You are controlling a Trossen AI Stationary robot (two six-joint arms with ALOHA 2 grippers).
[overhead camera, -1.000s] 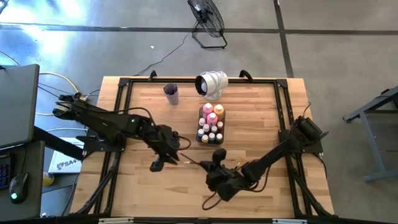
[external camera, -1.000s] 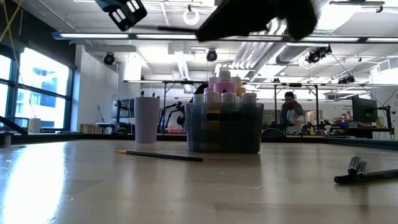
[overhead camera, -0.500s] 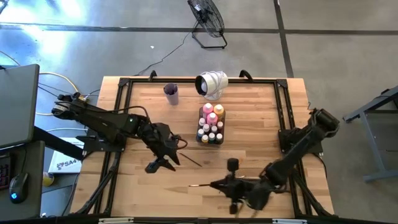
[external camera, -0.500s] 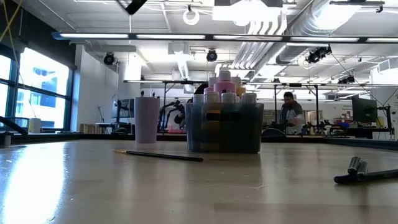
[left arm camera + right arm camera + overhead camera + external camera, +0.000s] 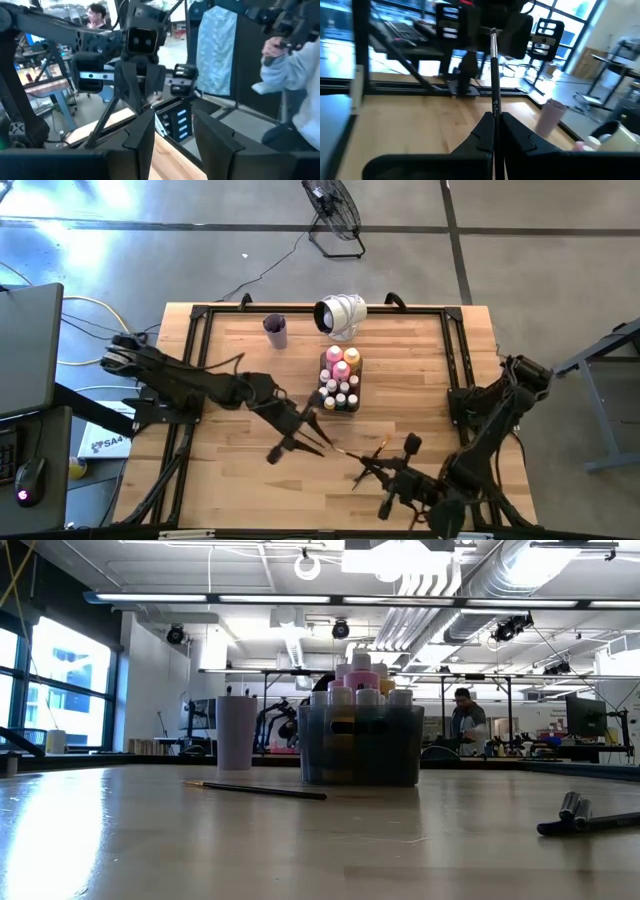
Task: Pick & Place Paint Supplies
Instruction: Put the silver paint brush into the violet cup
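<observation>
Over the table's (image 5: 230, 480) near edge | right end effector (image 5: 372, 465) clamping a brush (image 5: 493, 75), now lifted, swinging toward left end effector (image 5: 312, 437), gaping empty | handover likely.

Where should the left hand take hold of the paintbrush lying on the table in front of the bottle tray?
Grip the paintbrush around the middle of its handle, coming straight down from above with the left hand's fingers set across its length. It is thin and lies flat on the table, so a sideways approach has nothing to close on, and the tray stands just behind it.
</observation>
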